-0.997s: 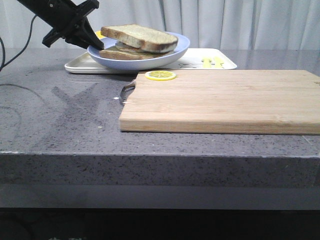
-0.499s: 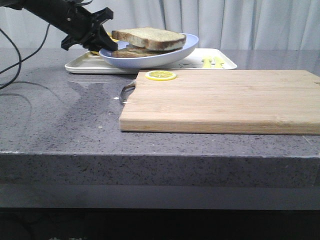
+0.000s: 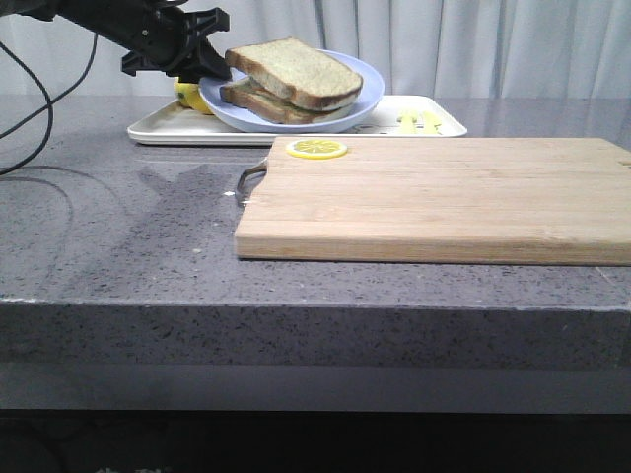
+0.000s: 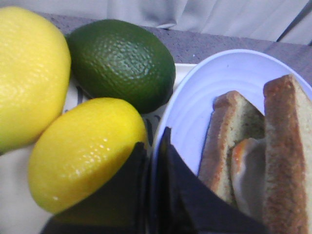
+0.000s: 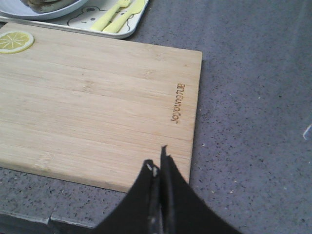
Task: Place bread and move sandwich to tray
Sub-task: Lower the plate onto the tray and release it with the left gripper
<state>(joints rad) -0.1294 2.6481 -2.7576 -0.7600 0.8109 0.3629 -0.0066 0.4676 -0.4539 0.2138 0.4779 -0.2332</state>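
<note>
The wide white rectangular tray (image 3: 158, 128) with a yellow fork and knife on it served as the landmark, lying on the grey speckled surface (image 3: 118, 227) just behind the pale wooden cutting board (image 3: 444, 197). Over the tray's left half the round pale-blue plate (image 3: 360, 99) was tilted, and the black left hand (image 3: 209, 75) was clenched on the plate's rim at the side nearer the tray's left end; the left wrist view showed the rim caught between its two dark fingers (image 4: 183, 195). On the plate sat the sandwich (image 3: 291, 81), brown-crusted slices with fried-egg white showing between them, the plain thick slice of bread (image 3: 296, 67) forming its top layer (whether the plate's underside touched the tray could not be told). Beside the plate, at the tray's left end, lay two yellow lemons (image 4: 83, 151) and a dark green lime (image 4: 122, 61), close together. A thin yellow lemon slice (image 3: 316, 149) rested on the board's corner nearest the tray. The black right hand (image 5: 158, 168) hovered over the board's edge farthest from the tray, its fingers pressed together on nothing.
</note>
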